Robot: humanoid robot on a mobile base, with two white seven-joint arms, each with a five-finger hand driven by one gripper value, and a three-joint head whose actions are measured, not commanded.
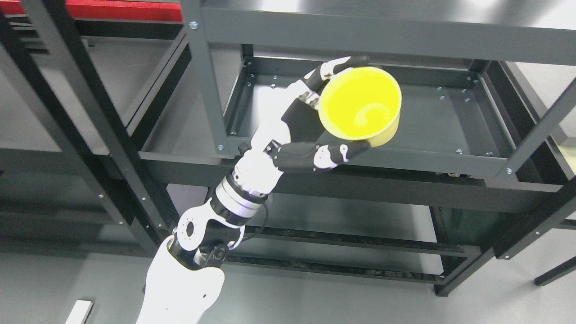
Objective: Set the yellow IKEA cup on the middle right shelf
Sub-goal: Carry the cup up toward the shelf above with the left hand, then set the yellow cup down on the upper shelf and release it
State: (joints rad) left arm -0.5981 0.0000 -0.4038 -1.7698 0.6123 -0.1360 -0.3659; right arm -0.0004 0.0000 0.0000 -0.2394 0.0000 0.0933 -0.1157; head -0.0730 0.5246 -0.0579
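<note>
The yellow cup (362,107) is held upright with its open mouth toward the camera, empty inside. My left hand (339,108) is shut on it, one finger (342,65) curling over the top rim and the thumb (333,155) under the lower side. The arm rises from the lower left. The cup hovers above the front part of the middle shelf (450,121) of the right-hand rack, which is a dark grey tray. No right hand shows.
Dark metal uprights (204,76) and a crossbar (382,33) frame the shelf opening. A second rack stands at left with a red strip (121,10) on top. A lower shelf (342,216) lies beneath. A small white object (80,311) lies on the floor.
</note>
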